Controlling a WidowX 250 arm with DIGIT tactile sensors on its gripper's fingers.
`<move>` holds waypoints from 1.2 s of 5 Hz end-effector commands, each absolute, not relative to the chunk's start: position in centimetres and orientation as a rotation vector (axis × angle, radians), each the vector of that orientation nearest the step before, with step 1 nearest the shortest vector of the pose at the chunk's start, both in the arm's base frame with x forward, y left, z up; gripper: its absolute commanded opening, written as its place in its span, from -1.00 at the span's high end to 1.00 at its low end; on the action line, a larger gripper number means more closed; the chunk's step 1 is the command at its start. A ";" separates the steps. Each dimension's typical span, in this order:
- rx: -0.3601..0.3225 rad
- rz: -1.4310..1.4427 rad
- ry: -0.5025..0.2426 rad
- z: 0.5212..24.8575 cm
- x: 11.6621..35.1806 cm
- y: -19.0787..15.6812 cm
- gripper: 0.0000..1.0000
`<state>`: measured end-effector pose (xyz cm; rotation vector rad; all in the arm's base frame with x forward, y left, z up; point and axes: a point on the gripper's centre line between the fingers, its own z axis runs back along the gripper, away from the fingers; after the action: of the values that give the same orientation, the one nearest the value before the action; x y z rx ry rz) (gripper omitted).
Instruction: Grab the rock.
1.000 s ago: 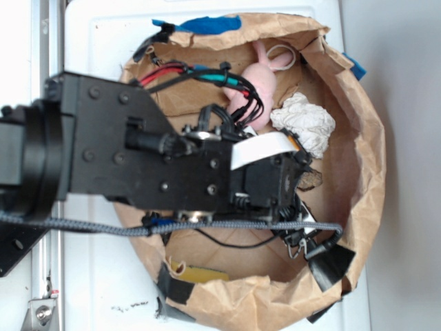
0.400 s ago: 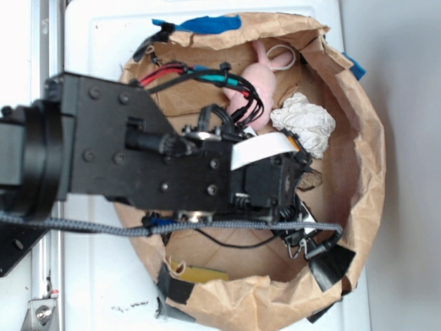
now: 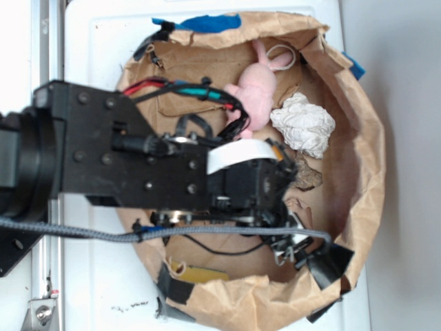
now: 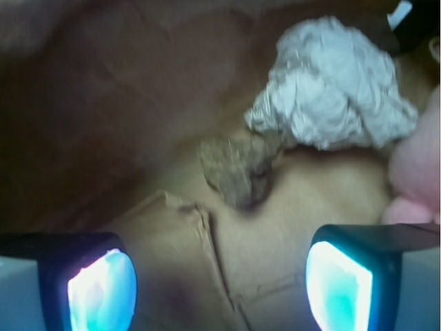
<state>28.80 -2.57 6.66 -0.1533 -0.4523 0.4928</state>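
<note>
White bench [image 3: 103, 41] carries a wide brown paper bag [image 3: 368, 172] lying open like a shallow bowl, with blue tape [image 3: 207, 24] on its rim at twelve o'clock and black tape [image 3: 334, 265] at about five o'clock. Across the left and centre of the exterior view the black robot arm [image 3: 117, 158] reaches into the bag from nine o'clock, with red, green and black cables [image 3: 200, 96] looping over it and a white ribbon strip [image 3: 241, 153] on top. Inside the bag, a pink plush toy [image 3: 255, 86] lies toward twelve o'clock. A crumpled white paper ball [image 3: 303, 124] sits at about two o'clock from the bag's centre. The rock [image 3: 308, 176], a small brown-grey rough lump, lies on the bag's floor just at six o'clock from the paper ball, touching or nearly touching it in the wrist view [image 4: 238, 165]. The fingers [image 4: 337, 276] stand wide apart in the wrist view, holding nothing, one at seven o'clock and one at five o'clock of the frame, with the rock ahead of them near the centre, clear of both.
</note>
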 end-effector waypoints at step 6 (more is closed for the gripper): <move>-0.102 0.592 -0.548 5.4 31.7 0.7 -1.00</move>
<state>31.06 0.44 4.07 -0.0869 -0.5020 0.5778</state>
